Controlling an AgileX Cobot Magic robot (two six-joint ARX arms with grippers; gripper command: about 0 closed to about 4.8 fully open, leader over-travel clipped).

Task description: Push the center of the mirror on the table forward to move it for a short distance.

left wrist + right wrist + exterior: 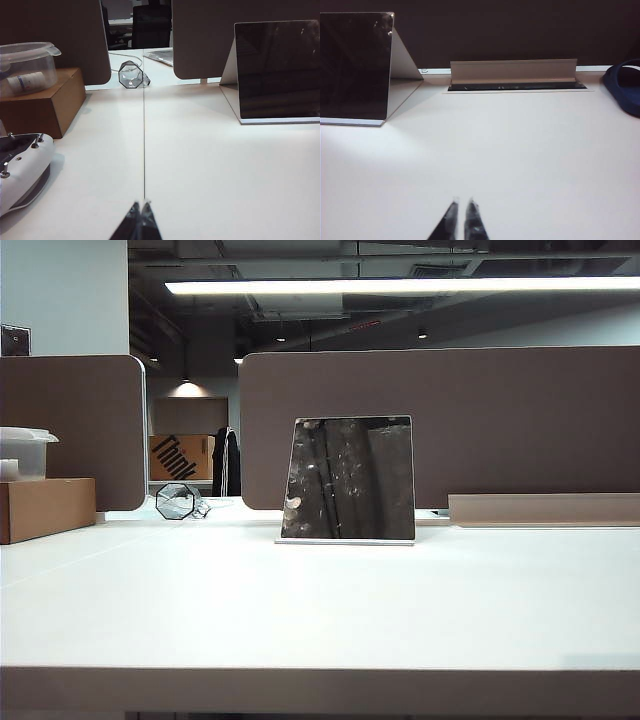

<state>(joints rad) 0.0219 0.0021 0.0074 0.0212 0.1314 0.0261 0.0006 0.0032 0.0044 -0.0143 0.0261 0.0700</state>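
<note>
Left gripper (139, 220) fingertips together, low over worktop (200, 165); one mirror (277, 70) stands well ahead, off to its right. Right gripper (461, 220) nearly closed, empty; same mirror (352, 65) ahead-left. One octagonal glass object (131, 75) beyond.

**Layout: mirror mid-table, both grippers held short of it**

The frameless dark reflective mirror (349, 479) stands on the white flat table (320, 610), before the brown partition panels (440, 425). Left of it, further back, lies the small octagonal glass object (177, 501); at far left, a clear plastic container (22, 452) sits on a brown cardboard box (45, 507). Left gripper (141, 203) and right gripper (462, 202) sit near the table's front, well apart from the mirror.
</note>
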